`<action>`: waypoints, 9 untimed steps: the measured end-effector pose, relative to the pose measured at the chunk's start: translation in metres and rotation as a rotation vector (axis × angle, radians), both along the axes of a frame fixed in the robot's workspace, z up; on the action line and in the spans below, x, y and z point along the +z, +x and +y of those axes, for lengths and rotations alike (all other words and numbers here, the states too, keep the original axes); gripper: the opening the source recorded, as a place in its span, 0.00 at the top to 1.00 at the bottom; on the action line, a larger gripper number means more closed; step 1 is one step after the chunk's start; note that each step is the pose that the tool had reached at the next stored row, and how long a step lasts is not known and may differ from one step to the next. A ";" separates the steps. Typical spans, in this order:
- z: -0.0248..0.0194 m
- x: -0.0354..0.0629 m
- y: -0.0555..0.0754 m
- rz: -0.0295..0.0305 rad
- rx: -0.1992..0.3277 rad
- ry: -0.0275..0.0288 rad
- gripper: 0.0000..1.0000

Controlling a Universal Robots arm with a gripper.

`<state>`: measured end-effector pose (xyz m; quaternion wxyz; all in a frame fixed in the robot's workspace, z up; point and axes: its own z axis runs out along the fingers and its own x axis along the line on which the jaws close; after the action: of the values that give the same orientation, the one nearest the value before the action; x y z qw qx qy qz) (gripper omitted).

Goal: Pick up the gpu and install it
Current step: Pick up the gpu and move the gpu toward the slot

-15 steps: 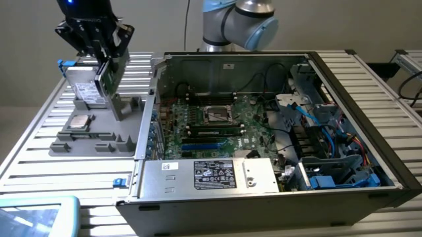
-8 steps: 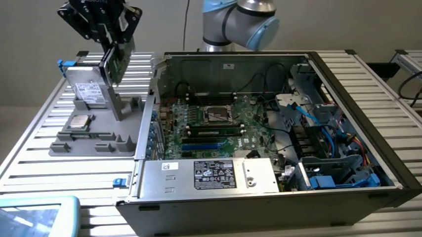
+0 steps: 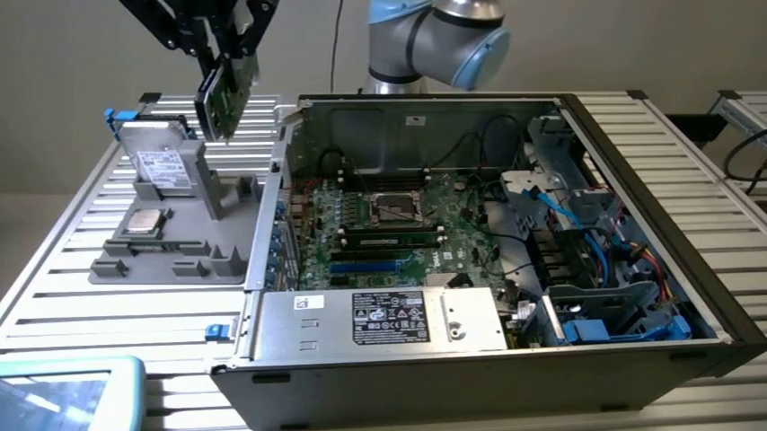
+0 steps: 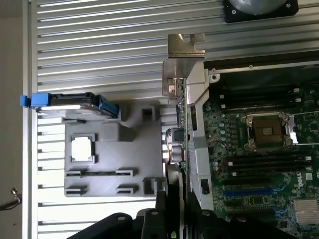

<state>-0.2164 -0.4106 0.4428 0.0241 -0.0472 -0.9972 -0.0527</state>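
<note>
In the exterior view my gripper point(image 3: 222, 49) hangs high at the exterior view's left, shut on the gpu point(image 3: 228, 97). The card is clear of every surface, held edge-down and a little tilted, with its green board side showing. It hangs above the grey holder tray point(image 3: 180, 256), just outside the open computer case point(image 3: 623, 180). In the wrist view the gpu point(image 4: 182, 124) appears edge-on between my black fingers point(image 4: 162, 211). Its silver bracket point(image 4: 182, 64) is at the end away from them. The motherboard point(image 4: 259, 164) lies beside the card.
On the holder tray stand a grey drive with a white sticker point(image 3: 162, 166) and a square processor chip point(image 3: 144, 223). Inside the case lie the motherboard point(image 3: 383, 224), a power supply point(image 3: 383, 319) and blue cables point(image 3: 587, 233). The slatted table point(image 3: 72, 296) carries everything.
</note>
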 end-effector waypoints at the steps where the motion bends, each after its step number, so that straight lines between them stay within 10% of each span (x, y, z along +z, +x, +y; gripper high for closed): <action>1: -0.0015 0.0006 0.003 0.0012 0.000 0.0001 0.73; 9: -0.0099 0.0029 0.029 0.0103 0.000 0.0017 0.73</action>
<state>-0.1869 -0.4205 0.4458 0.0293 -0.0474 -0.9970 -0.0533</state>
